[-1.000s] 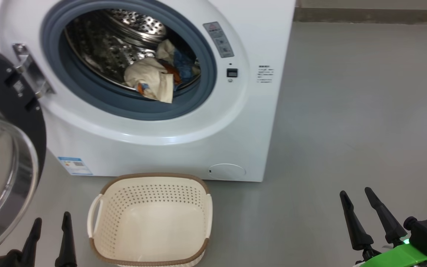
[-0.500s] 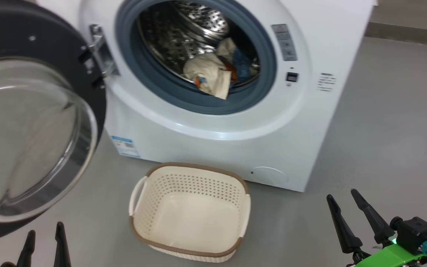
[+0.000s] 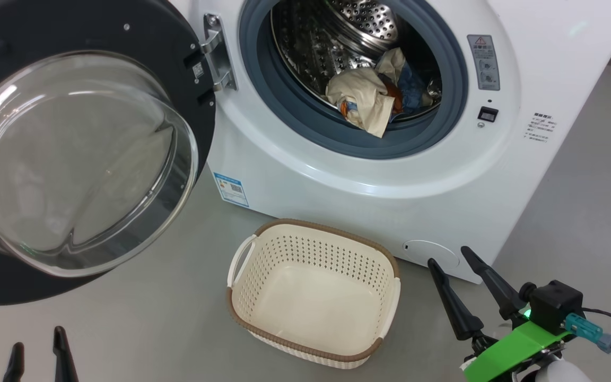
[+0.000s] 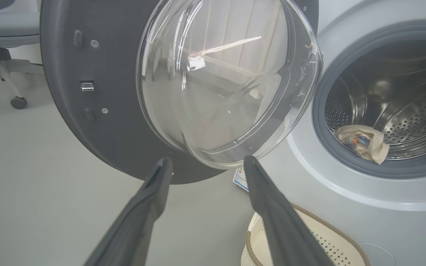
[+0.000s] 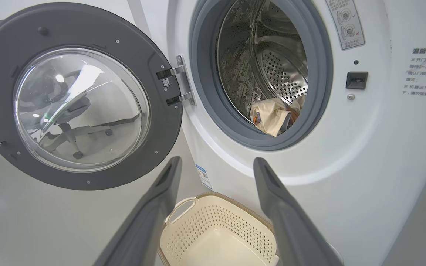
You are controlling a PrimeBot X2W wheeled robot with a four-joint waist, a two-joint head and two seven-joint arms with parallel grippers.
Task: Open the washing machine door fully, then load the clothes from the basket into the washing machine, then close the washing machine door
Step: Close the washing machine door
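Inside the drum of the washing machine [image 3: 337,180], the clothes [image 3: 369,98] were seen heaped, with cream cloth hanging onto the grey-blue gasket. At the machine's hinge side, the washing machine door [image 3: 72,26] was swung wide open. Just before the machine's front, the basket [image 3: 313,229] was set on the floor, empty. Both claws were held released, gripping nothing — the left gripper [image 3: 38,339] below the door, the right gripper [image 3: 448,255] near the machine's round hatch.

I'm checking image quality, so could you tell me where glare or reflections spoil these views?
Head view: pale sheen across the door glass. Left wrist view: a bright streak on it. Right wrist view: it mirrors an office chair.
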